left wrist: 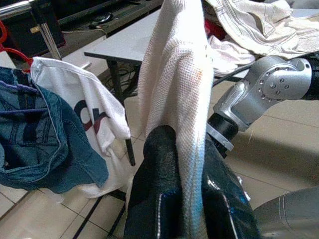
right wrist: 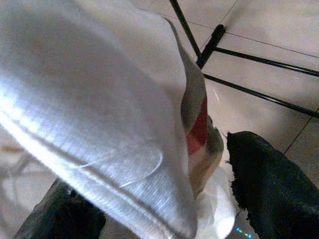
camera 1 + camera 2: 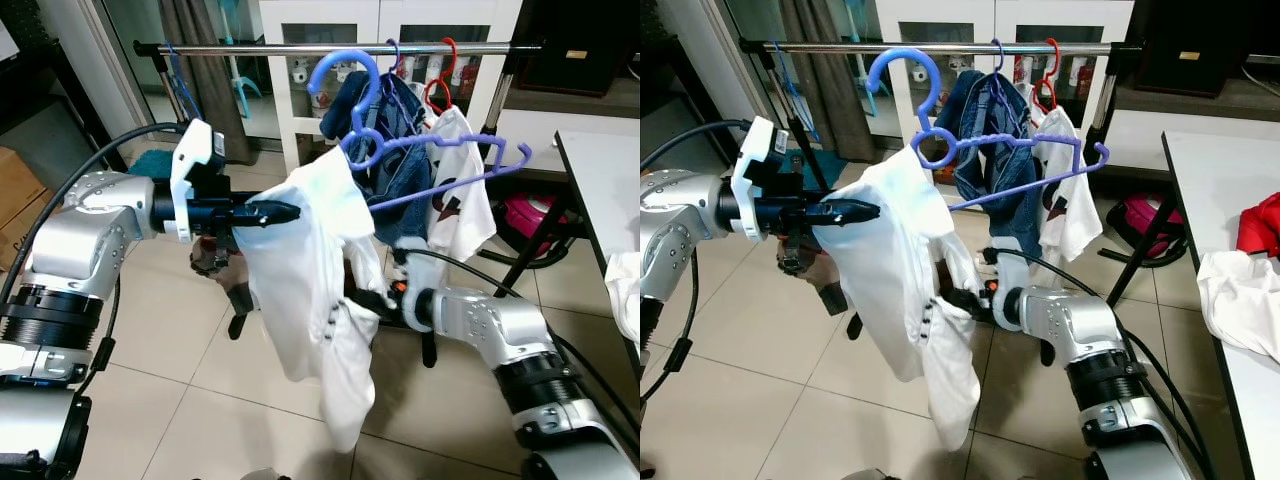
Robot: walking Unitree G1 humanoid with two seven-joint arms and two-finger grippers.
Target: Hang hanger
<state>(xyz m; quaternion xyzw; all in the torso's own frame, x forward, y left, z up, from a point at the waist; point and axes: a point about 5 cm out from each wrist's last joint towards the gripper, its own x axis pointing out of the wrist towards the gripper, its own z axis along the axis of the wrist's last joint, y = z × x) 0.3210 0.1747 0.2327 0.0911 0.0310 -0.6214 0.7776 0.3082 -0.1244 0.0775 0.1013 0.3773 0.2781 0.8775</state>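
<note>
Your clothes rail (image 3: pixel 340 47), a thin metal bar on black legs, runs across the top of the head views, and both its ends are in view. The white shirt (image 3: pixel 310 270) is the biggest thing before you: soft, mesh-like fabric hanging in long folds, and it hides most of what lies behind it, including the tips of your right gripper (image 3: pixel 952 298). That gripper reaches into the lower part of the shirt; in its wrist view white cloth lies between the black fingers (image 2: pixel 269 174), which are spread apart, but you cannot tell whether they actually pinch it. Your left gripper (image 3: pixel 275 212) is clenched on the shirt's upper edge, the weave pressed between its two pads (image 1: pixel 159 164).

The blue plastic hanger (image 3: pixel 400 150) sits inside the shirt on one side only: its left shoulder is buried in the cloth, its right arm sticks out bare. Its hook is below the rail and not on it. Behind hang a denim garment (image 3: pixel 395 150) and a printed white tee (image 3: pixel 460 190) under a red hanger (image 3: pixel 440 80). The white table (image 3: pixel 610 180) at your right is cut off, with crumpled pale cloth (image 3: pixel 1240 300) on it.
</note>
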